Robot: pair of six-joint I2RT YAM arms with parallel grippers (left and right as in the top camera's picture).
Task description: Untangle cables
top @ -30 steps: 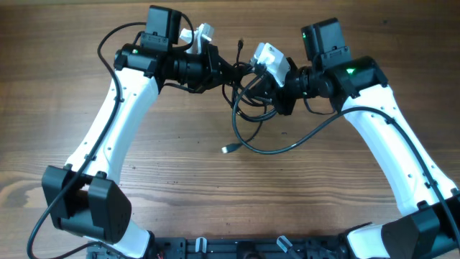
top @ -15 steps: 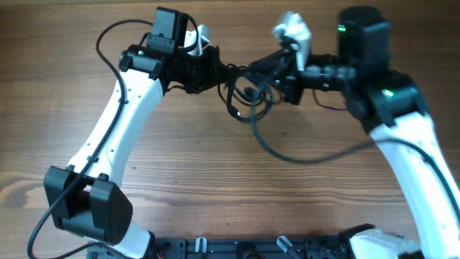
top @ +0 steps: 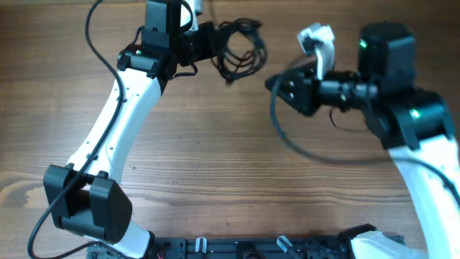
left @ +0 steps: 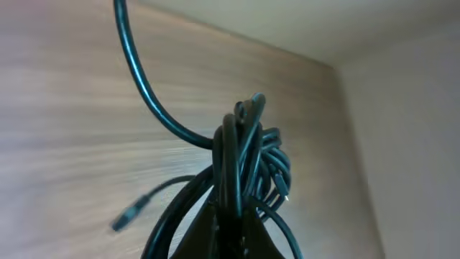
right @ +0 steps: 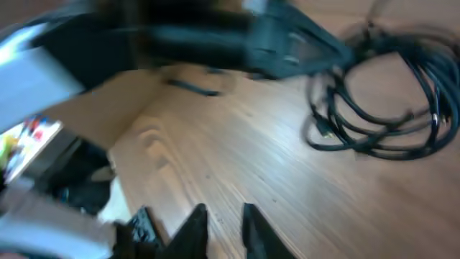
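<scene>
My left gripper (top: 213, 44) is at the far edge of the table, shut on a bundle of looped black cables (top: 241, 49). In the left wrist view the bundle (left: 248, 158) rises from between the fingers (left: 230, 230), with a plug end dangling to the left. My right gripper (top: 279, 90) is right of the bundle and clear of it. A single black cable (top: 291, 140) hangs from it and curves down to the right, blurred. In the right wrist view the fingertips (right: 221, 223) are close together with a narrow gap. The bundle (right: 388, 93) shows at upper right.
The wooden table (top: 215, 158) lies under both arms. A black rack (top: 244, 248) runs along the front edge. The left arm's white link (top: 118, 122) crosses the left side. The table's far edge and a wall (left: 402, 108) show in the left wrist view.
The two grippers pulled apart. The left one carried the bundle up toward the far edge. The right one moved right and higher, and the single cable came away from the bundle with it.
</scene>
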